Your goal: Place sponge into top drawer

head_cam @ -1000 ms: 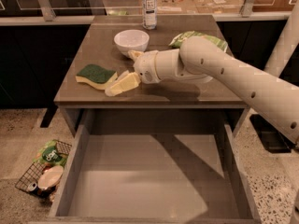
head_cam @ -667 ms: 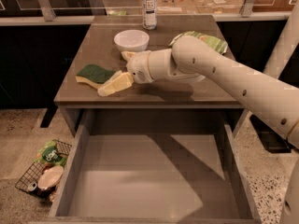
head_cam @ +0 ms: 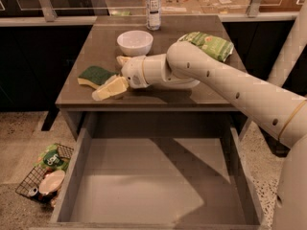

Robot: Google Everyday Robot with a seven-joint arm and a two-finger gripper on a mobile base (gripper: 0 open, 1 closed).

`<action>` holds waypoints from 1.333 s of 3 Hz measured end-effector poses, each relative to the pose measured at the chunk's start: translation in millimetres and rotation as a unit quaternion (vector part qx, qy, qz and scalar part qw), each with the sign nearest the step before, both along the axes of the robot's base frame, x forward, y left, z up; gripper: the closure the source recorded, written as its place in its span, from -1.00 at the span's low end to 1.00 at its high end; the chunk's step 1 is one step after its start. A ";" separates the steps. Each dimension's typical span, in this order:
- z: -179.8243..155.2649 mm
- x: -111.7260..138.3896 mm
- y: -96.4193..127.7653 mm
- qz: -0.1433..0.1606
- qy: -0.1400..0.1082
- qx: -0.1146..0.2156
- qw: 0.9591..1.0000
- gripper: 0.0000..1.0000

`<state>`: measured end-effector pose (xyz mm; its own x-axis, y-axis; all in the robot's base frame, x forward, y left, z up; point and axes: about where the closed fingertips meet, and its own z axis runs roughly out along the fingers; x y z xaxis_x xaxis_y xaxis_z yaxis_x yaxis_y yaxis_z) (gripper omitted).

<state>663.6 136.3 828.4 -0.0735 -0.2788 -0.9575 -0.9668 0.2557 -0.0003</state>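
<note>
The sponge (head_cam: 95,74), dark green on top with a pale yellow base, lies flat on the left part of the table (head_cam: 192,92). My gripper (head_cam: 108,77) is open at the sponge's right end. One cream finger (head_cam: 110,87) lies along the sponge's near side and the other (head_cam: 123,60) sits behind it toward the bowl. The sponge rests on the table, not lifted. The top drawer (head_cam: 153,186) is pulled out wide below the table's front edge, and its flat grey bottom is bare.
A white bowl (head_cam: 135,42) stands behind the gripper, a water bottle (head_cam: 153,1) at the table's back edge, and a green snack bag (head_cam: 208,44) to the right, behind my arm. A wire basket with trash (head_cam: 45,174) sits on the floor left of the drawer.
My gripper has moved left along the table and now reaches the sponge's right end. The sponge and the drawer have not moved.
</note>
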 end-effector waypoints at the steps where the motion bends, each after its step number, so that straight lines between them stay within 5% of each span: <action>1: -11.4 4.4 2.5 0.001 0.004 0.016 1.000 -0.67; 4: -12.7 1.6 10.4 0.007 0.006 0.017 1.000 0.72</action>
<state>665.2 146.7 815.7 -0.0805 -0.2476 -0.9655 -0.9703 0.2410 0.0191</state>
